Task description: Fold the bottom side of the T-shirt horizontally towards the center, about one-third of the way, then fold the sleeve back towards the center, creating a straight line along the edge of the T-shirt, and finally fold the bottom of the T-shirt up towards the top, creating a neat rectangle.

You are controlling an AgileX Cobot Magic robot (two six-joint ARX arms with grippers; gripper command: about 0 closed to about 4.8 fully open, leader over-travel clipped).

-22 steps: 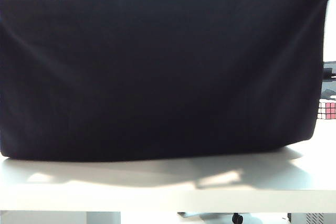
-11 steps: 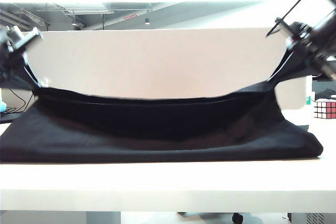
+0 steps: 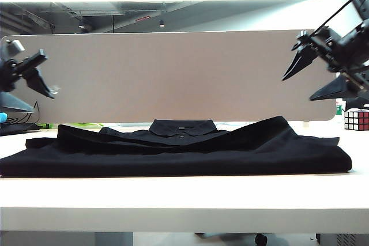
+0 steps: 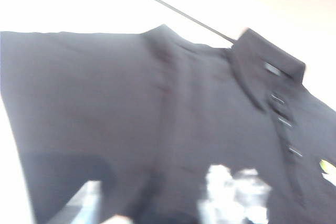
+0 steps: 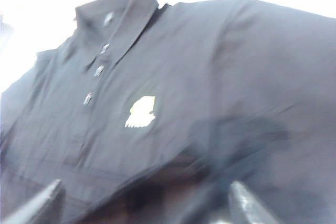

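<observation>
The T-shirt lies flat on the white tabletop, spread across most of its width as a low black heap with several layers showing along the near edge. Its collar stands up at the far middle, with the buttoned placket just below it. A fold ridge rises toward the right end of the shirt, and the left end tapers to a thin flap.

The left end effector hangs in the air at the left edge of the exterior view, well above the shirt and apart from it, its two dark fingers spread wide with nothing between them. The right end effector hangs at the right edge, also high above the cloth, its pointed fingers splayed wide and empty.

The left wrist view looks down on the shirt: the collar and a row of buttons are blurred, a bit of yellow mark shows at the frame edge, and a thin black cable runs across the bright tabletop behind the shoulder. The right wrist view shows the shirt with the collar, three buttons and a pale yellow mark on the chest; two grey fingertips stand far apart, above the fabric.

A colour puzzle cube sits on the tabletop at the far right, beside the grey partition board behind the shirt. No containers are in view.
</observation>
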